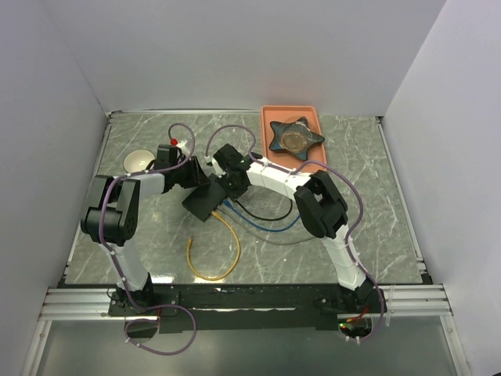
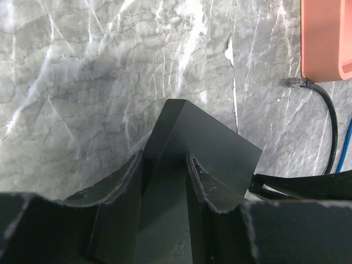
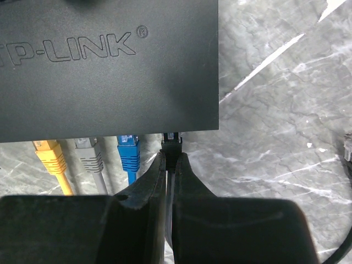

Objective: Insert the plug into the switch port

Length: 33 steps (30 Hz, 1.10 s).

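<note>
The black TP-LINK switch (image 3: pixel 110 66) fills the upper right wrist view, its port edge facing my right gripper. Yellow (image 3: pixel 48 153), grey (image 3: pixel 88 151) and blue (image 3: pixel 128 151) plugs sit in its ports. My right gripper (image 3: pixel 171 159) is shut on the black plug (image 3: pixel 171 142), whose tip is at or just inside the port at the switch's right end. My left gripper (image 2: pixel 165 165) is shut on the switch (image 2: pixel 214 148), clamping one corner. In the top view the switch (image 1: pixel 205 202) lies between both grippers, left (image 1: pixel 194 174) and right (image 1: pixel 232 182).
An orange tray (image 1: pixel 290 133) at the back holds a dark star-shaped object (image 1: pixel 295 137). Yellow (image 1: pixel 211 258), blue (image 1: pixel 270 227) and black (image 1: pixel 262 215) cables trail over the marble table. A round light-coloured bowl (image 1: pixel 139 160) lies at the left. A loose black plug end (image 2: pixel 298 82) lies near the tray.
</note>
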Each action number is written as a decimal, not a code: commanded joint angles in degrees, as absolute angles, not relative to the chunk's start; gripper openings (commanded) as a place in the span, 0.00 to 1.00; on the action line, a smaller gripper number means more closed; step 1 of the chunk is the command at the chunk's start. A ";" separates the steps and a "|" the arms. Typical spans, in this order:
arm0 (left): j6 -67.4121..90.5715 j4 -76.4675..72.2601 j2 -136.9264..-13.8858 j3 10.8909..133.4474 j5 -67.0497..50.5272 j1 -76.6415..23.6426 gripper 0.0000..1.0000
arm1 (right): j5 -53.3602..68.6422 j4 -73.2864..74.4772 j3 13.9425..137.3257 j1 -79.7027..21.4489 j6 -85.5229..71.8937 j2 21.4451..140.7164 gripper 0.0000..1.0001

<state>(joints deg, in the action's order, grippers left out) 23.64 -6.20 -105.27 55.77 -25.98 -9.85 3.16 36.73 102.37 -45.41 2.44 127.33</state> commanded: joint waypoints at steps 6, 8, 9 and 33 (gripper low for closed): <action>26.45 3.78 -105.82 55.20 -38.68 -17.05 0.25 | 6.50 12.04 107.32 -46.23 0.62 125.77 0.00; 27.07 3.69 -105.30 55.20 -37.54 -16.79 0.27 | 6.59 12.22 106.09 -46.23 0.44 125.16 0.00; 27.24 3.52 -105.03 54.93 -37.36 -16.44 0.28 | 6.59 11.96 104.60 -46.14 0.35 124.98 0.00; 37.18 -2.98 -79.38 41.05 -17.50 -6.86 0.99 | -1.13 10.90 89.74 -45.97 -2.55 114.79 0.69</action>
